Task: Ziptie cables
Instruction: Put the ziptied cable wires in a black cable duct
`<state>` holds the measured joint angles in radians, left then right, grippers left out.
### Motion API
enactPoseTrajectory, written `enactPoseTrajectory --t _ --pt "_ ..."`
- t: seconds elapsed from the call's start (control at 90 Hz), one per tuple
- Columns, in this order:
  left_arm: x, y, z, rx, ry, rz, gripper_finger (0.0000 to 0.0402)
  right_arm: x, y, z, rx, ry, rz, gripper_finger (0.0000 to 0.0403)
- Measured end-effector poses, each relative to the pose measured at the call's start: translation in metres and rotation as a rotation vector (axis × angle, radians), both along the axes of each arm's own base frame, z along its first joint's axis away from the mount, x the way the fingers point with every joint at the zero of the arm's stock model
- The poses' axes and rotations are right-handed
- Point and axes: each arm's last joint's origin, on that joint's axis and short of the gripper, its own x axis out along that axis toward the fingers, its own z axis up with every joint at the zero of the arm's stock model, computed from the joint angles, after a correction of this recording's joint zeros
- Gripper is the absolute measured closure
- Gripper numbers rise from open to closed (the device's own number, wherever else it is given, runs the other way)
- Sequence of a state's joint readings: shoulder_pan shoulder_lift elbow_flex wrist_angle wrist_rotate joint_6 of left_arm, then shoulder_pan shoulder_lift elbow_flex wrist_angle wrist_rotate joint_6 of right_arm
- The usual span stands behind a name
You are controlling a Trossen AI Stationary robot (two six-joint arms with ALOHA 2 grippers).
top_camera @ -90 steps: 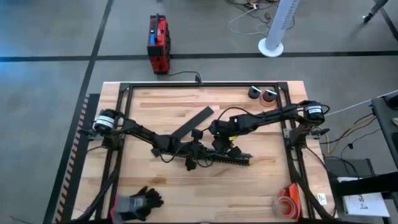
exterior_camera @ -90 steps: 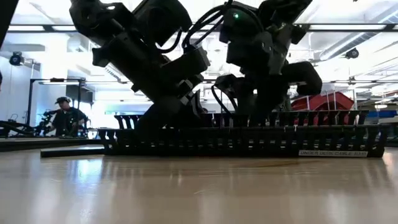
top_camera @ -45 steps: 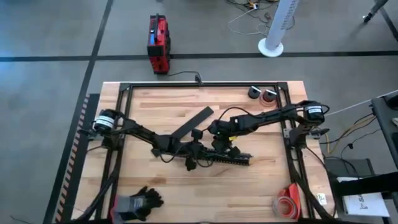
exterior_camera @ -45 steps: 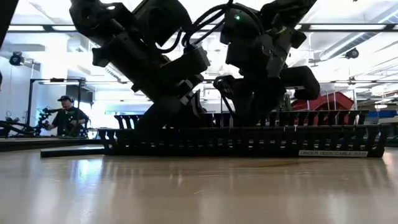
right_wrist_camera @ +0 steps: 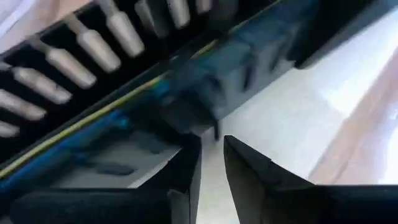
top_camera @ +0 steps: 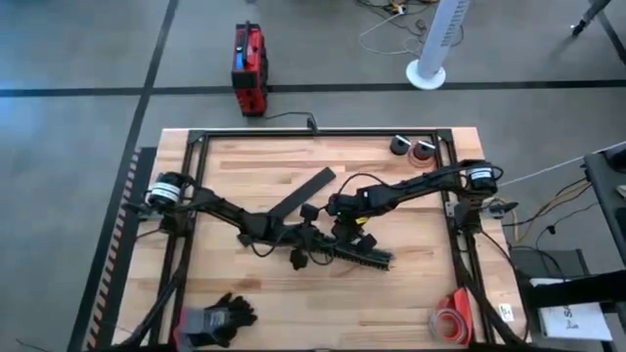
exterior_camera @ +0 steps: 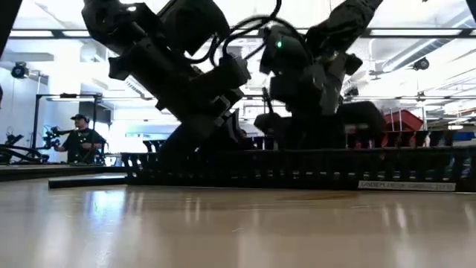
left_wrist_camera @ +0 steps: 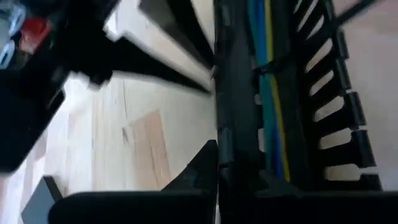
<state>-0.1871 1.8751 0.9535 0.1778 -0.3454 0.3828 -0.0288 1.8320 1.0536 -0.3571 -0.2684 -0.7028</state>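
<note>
A long black slotted strip (top_camera: 357, 253) lies on the table's middle. In its channel run the cables (left_wrist_camera: 267, 93), green-blue and yellow, with a thin black zip tie (left_wrist_camera: 280, 61) across them. My left gripper (top_camera: 311, 244) is shut at the strip's left end. My right gripper (top_camera: 350, 233) is just behind the strip near its middle. In the right wrist view its fingers stand almost together (right_wrist_camera: 212, 158), with a thin black tail (right_wrist_camera: 216, 130) between their tips. In the low view the strip hides both grippers' fingers. My left gripper pinches the strip's side wall (left_wrist_camera: 224, 146) near its left end, one finger (left_wrist_camera: 198, 174) outside the wall and one inside the channel. The strip rests on the table. My right gripper has the thin black tail (right_wrist_camera: 216, 130) between its fingertips, close to the strip's wall. Blur hides how far the tail reaches in.
A flat black cover strip (top_camera: 303, 196) lies slantwise behind the arms. Two small round things (top_camera: 411, 147) sit at the far right, black gloves (top_camera: 220, 318) at the near left, an orange roll (top_camera: 452, 321) at the near right. A person (exterior_camera: 78, 138) stands far behind the table.
My right gripper has moved a little toward the table's left and tipped. The slotted strip has turned with it: its right end has swung toward the near edge, while the left end in my left gripper has stayed put.
</note>
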Motion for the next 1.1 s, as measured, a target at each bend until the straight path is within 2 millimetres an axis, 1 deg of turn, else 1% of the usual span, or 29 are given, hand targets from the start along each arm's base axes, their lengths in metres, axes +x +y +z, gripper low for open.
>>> enactPoseTrajectory --t 0.156,0.211,0.356,0.556,0.656,0.867,0.989,1.1 --pt "0.0 0.0 0.0 0.003 0.002 0.001 0.04 0.002 0.0 -0.002 -0.004 -0.013 0.011 0.0393" --pt "0.0 0.0 0.0 0.003 0.001 0.001 0.04 0.002 0.0 -0.002 -0.001 -0.013 0.006 0.0399" --pt "0.0 0.0 0.0 0.003 0.001 0.002 0.04 0.001 0.0 -0.002 -0.005 -0.001 -0.005 0.0402" --pt "-0.001 0.0 -0.001 -0.002 0.013 0.008 0.04 -0.005 -0.005 0.001 -0.102 0.053 -0.053 0.0403" --pt "-0.002 0.0 -0.001 -0.022 0.02 0.014 0.04 -0.008 -0.01 0.001 -0.12 0.086 -0.088 0.0403" --pt "-0.003 -0.002 -0.003 -0.13 0.045 -0.007 0.04 -0.013 -0.023 0.0 -0.126 0.134 -0.148 0.0403" --pt "-0.004 -0.003 -0.004 -0.158 0.057 0.017 0.04 -0.015 -0.032 0.0 -0.12 0.156 -0.187 0.0403" --pt "-0.005 -0.002 -0.004 -0.176 0.062 0.037 0.04 -0.019 -0.036 0.0 -0.126 0.191 -0.206 0.0403"
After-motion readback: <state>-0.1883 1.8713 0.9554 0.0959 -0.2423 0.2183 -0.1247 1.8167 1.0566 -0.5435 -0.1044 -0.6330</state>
